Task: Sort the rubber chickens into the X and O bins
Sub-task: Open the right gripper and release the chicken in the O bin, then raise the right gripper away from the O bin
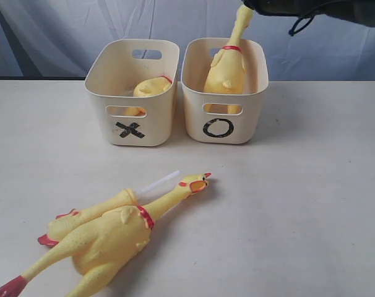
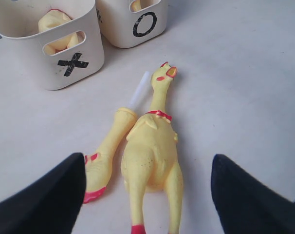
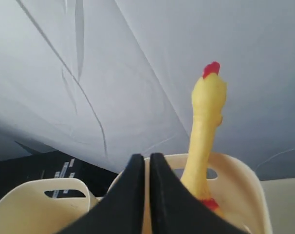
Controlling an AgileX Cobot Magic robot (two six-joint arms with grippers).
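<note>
a whole chicken lies flat on the bench toward 7 o'clock in the exterior view. it has a speckled yellow body, a red collar and red feet. its long neck runs toward 2 o'clock and ends in an open orange beak. just beside it on the 10 o'clock side lies a loose head and neck, yellow with a red comb. a white tube sticks out of its cut end toward 2 o'clock.

the x bin and the o bin stand just beside each other at 12 o'clock. both are cream tubs with slot handles, and the x bin is on the 9 o'clock side. a headless body lies tilted in the x bin. an upright chicken stands in the o bin, its neck rising past the rim and a red comb on its head.

the left hand hovers over the whole chicken, fingers spread wide, holding nothing. the right hand hangs above the o bin with its fingers pressed together and nothing between them. the upright neck stands just beside them.

open bench spreads from 2 to 5 o'clock, and a bare strip runs between the bins and the whole chicken. the bench's far edge runs close behind the bins.
</note>
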